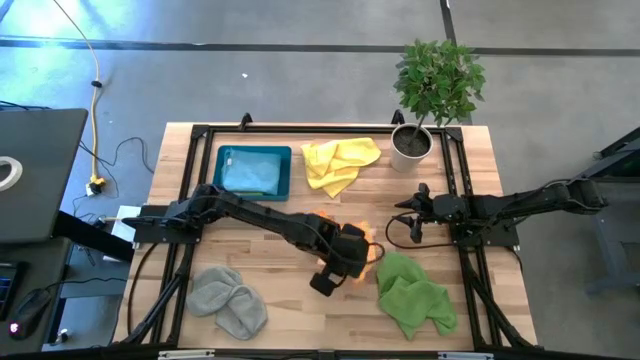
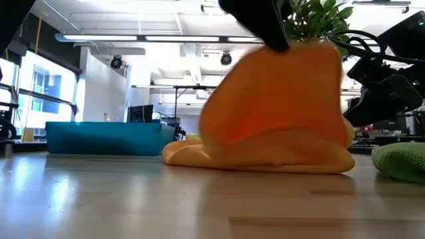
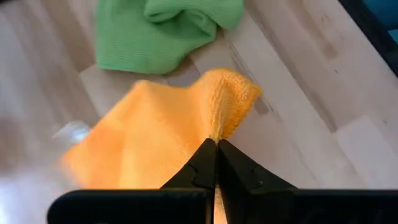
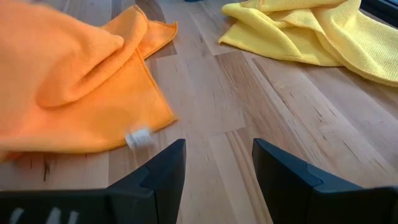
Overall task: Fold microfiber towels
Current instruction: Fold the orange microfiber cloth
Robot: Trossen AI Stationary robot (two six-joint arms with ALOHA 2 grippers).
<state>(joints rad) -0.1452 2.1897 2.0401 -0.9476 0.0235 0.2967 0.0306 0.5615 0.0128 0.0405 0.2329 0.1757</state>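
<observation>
Pinched on an orange towel [image 3: 155, 134] corner, the left gripper [image 3: 216, 144] should carry it flat across, edges matched; right gripper [image 4: 217, 163] waits open near the tabletop's right edge.

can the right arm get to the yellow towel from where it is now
Probably yes. The right end effector is open and empty, and bare wood lies between it and the yellow towel; the orange towel sits off to one side.

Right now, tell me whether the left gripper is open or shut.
Shut: the left gripper pinches a raised edge of the orange towel, fingers pressed together.
</observation>
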